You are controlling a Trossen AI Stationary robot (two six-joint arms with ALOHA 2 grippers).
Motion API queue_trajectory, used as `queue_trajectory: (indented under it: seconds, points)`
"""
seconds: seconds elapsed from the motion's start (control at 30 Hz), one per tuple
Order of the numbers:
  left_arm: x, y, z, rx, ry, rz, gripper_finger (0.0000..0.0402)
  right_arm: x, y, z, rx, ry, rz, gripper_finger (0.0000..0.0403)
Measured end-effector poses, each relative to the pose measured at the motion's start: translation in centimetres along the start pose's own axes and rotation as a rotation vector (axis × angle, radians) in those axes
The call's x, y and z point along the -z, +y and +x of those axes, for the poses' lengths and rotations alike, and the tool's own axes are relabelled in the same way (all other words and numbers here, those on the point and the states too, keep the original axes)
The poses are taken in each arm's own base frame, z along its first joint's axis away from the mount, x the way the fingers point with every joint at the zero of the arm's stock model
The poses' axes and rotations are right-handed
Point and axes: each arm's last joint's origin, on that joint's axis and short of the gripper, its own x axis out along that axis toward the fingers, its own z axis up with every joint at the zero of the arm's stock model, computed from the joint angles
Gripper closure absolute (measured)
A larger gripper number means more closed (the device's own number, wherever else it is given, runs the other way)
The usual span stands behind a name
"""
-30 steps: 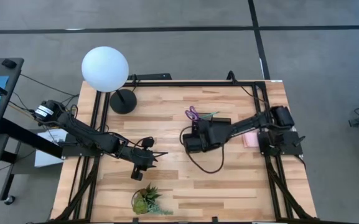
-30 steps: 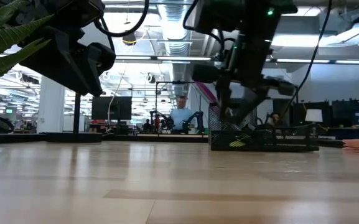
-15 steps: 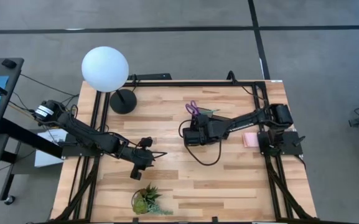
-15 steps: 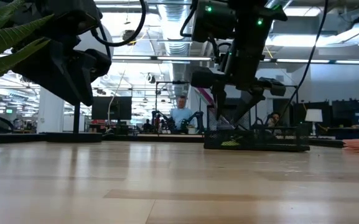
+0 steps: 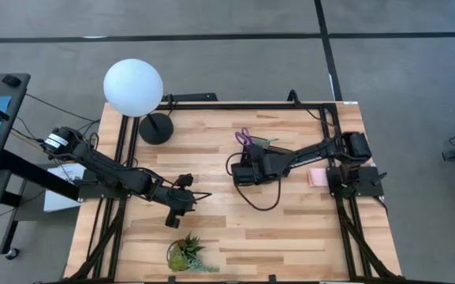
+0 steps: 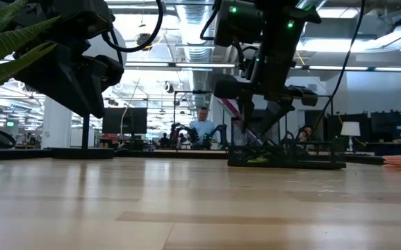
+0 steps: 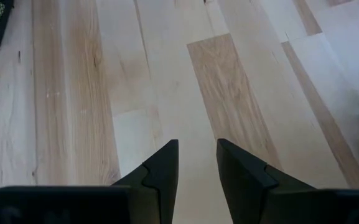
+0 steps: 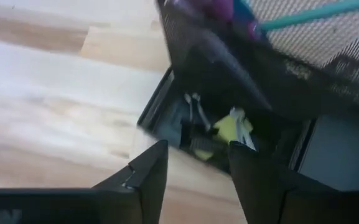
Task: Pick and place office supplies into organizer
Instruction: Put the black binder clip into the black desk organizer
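Two arms in my high view: right gripper (image 5: 239, 174) hangs mid-bench by the organizer (image 5: 270, 151), scissors (image 5: 244, 140) poking out; pink sticky-note pad (image 5: 316, 177) near the right edge. Low view: organizer sits flat. Left gripper (image 7: 196, 163) spread over bare bench (image 7: 73, 93). Right wrist: fingers (image 8: 147, 167) apart, nothing pinched; yellow piece (image 8: 231, 128) in the tray.

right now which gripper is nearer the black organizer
Right. The right gripper hangs at the organizer, jaws open over its low tray. The left gripper sits well off over bare table.
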Motion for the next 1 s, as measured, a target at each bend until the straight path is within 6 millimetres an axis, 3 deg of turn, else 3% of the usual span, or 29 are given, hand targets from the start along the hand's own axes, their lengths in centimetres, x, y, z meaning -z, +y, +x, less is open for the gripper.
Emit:
queue_trajectory:
  seconds: [0.2, 0.53, 1.0]
  points:
    - [0.0, 0.0, 0.0, 0.0, 0.0, -0.001, 0.0297, 1.1, 0.1, -0.7, -0.006, 0.015, -0.005, 0.0279]
    - [0.0, 0.0, 0.0, 0.001, -0.004, -0.035, 0.0297, 0.0, -0.4, 0.1, 0.037, 0.035, 0.089, 0.0393]
    - [0.1, 0.0, 0.0, 0.002, 0.007, -0.021, 0.0297, 1.4, -1.6, -0.9, 0.15, 0.033, 0.145, 0.0402]
